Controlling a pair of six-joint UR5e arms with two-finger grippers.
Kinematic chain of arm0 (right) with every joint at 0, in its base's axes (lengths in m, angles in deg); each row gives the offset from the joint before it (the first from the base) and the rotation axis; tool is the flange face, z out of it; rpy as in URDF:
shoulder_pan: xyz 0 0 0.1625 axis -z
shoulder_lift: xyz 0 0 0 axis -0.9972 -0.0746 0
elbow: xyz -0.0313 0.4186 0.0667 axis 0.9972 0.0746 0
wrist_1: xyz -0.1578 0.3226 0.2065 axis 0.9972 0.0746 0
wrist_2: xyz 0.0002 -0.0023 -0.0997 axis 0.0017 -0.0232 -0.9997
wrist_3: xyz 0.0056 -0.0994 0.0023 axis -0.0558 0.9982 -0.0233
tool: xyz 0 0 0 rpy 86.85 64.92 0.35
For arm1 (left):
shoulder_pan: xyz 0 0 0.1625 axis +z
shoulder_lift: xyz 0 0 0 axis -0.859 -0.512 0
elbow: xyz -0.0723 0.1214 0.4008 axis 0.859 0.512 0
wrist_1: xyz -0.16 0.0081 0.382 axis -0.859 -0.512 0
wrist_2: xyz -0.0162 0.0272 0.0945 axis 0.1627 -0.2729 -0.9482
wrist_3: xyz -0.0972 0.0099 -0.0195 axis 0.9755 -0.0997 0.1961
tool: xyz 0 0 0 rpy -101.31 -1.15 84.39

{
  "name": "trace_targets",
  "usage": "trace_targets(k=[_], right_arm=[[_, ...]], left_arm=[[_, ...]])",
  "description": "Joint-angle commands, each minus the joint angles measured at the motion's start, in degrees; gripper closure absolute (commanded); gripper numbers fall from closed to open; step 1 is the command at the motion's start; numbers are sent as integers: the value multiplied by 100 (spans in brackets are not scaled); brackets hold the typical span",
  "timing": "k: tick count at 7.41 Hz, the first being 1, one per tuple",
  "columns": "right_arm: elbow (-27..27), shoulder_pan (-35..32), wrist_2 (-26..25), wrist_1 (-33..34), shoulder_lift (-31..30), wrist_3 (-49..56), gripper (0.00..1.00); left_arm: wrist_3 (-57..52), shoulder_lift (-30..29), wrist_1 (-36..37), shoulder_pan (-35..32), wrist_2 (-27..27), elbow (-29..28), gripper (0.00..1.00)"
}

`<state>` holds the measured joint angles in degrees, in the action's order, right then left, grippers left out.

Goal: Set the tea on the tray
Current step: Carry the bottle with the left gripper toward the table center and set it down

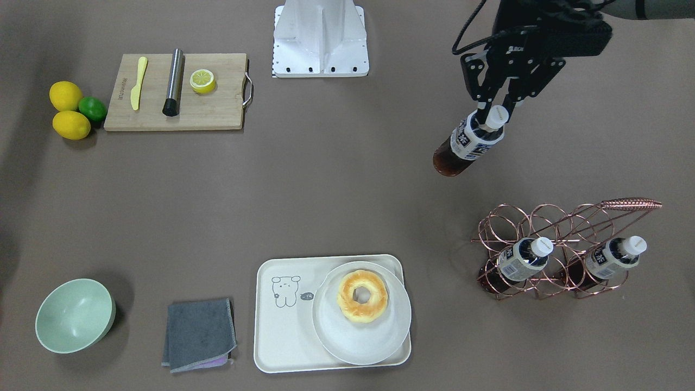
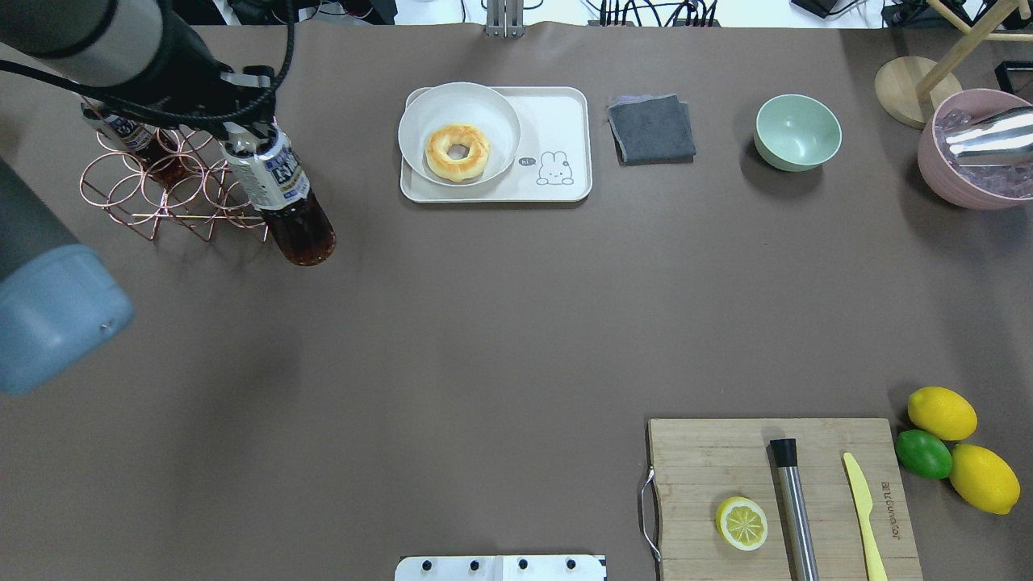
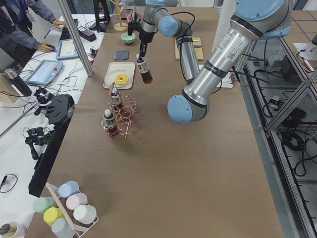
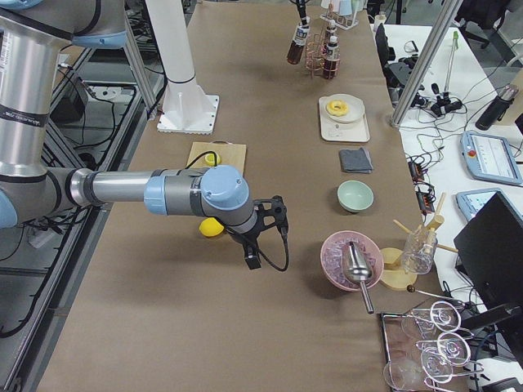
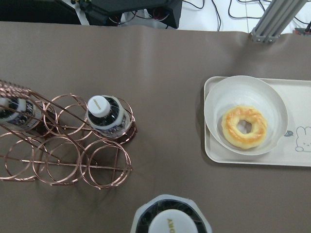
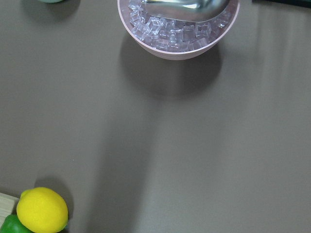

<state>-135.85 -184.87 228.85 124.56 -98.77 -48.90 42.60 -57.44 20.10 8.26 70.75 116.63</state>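
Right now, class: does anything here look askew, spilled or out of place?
Nothing is spilled. The plate with the doughnut sits crowded into one end of the tray, its edge reaching or just overhanging the rim. The left gripper holds the tea by its neck.

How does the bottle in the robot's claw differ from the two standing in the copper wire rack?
The held tea bottle hangs from the left claw, gripped near its cap; the two racked bottles stand untouched. The held tea bottle is outside the copper wire rack; the racked bottles sit inside its rings. All share white caps, blue-and-white labels and dark reddish-brown tea.
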Motion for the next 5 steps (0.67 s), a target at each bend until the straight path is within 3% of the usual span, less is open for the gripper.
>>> trace_targets(k=[1,2,5], right_arm=[[1,158,17,4,197,-113,0],[1,333,113,4,346,-410,0],[-8,1062,166,-14,882,-1473,0]], left_arm=[[1217,-1089,-13,1282,-817,-1023,100],[1360,-1102,-126,1706,-1239,-1098,100],[2002,-1120,-855,2385,-1664,-1590,100]])
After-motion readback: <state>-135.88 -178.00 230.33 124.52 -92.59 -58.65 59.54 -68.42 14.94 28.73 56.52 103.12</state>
